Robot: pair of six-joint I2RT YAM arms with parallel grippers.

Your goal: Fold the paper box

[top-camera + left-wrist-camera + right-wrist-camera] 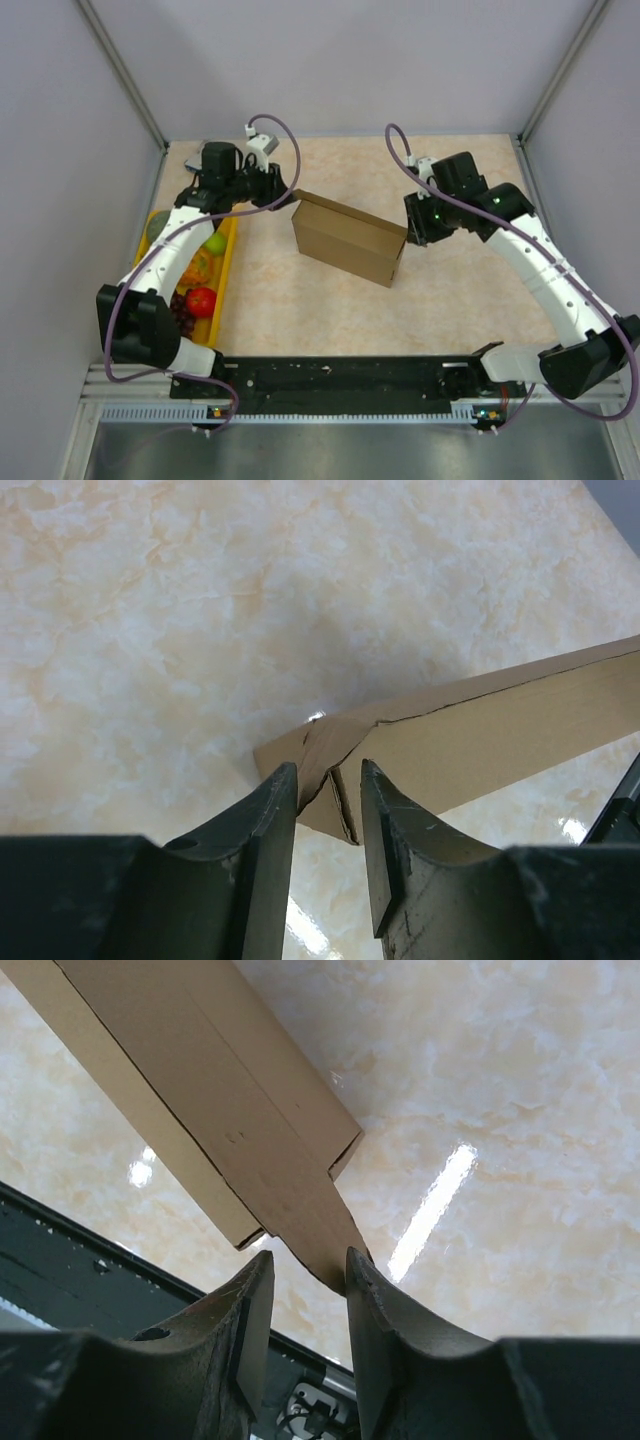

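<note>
You have the paper box (348,240) at the centre of the top view, over the glossy marbled counter (300,300). It has a pincer at each end, probably to steady it while flaps tuck. Your left pincer (330,780) is part open around a crumpled corner flap (325,742). Your right pincer (308,1265) is part open at a tapering tab (318,1232) (thin board). The cardboard is matte brown corrugate with crisp edges.
</note>
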